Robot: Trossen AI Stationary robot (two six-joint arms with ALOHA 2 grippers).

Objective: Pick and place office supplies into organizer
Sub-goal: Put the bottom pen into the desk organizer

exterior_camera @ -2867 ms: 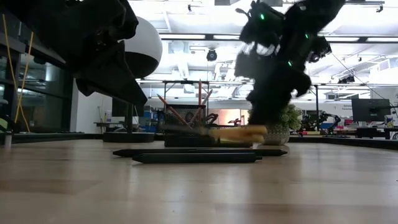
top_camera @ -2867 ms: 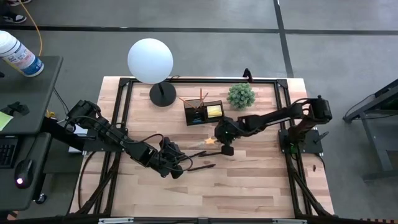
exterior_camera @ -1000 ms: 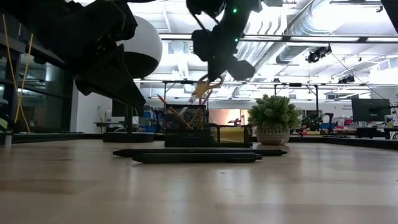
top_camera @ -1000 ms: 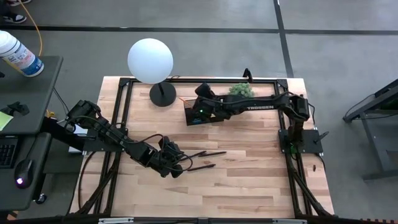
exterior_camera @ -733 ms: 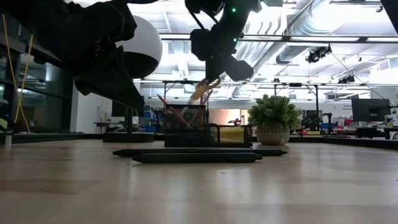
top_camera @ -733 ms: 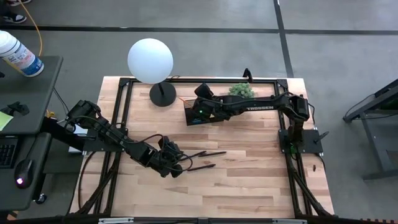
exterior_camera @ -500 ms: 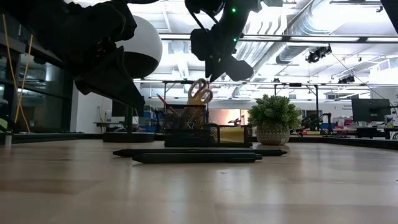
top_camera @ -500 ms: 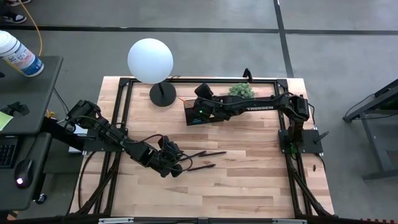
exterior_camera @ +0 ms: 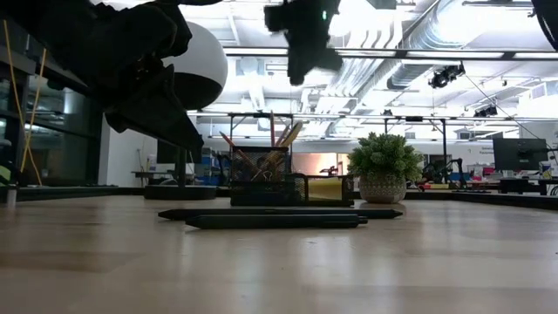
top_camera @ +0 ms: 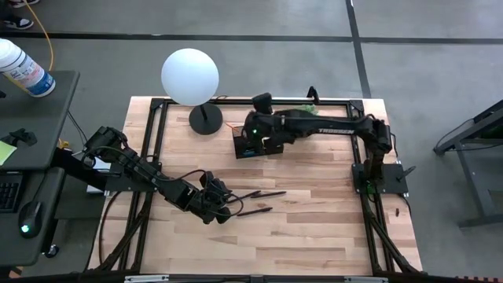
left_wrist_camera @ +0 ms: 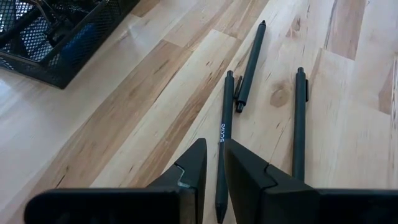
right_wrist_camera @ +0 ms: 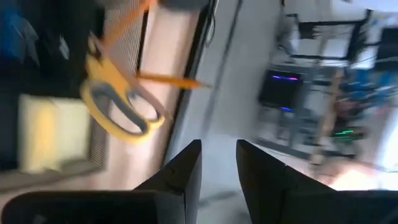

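The right wrist and low views show the yellow-handled scissors standing handles-up in the organizer beside the yellow sticky-note pad, with the right pincer slightly parted and empty. Half a second ago that pincer hung just over the scissors; it has since lifted away. The left wrist view shows the left pincer, nearly closed and gripping nothing, over three dark pens on the tabletop.

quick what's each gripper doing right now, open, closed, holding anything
Left gripper: nearly closed, empty, low over the dark pens.
Right gripper: open, empty, above the organizer; scissors released.
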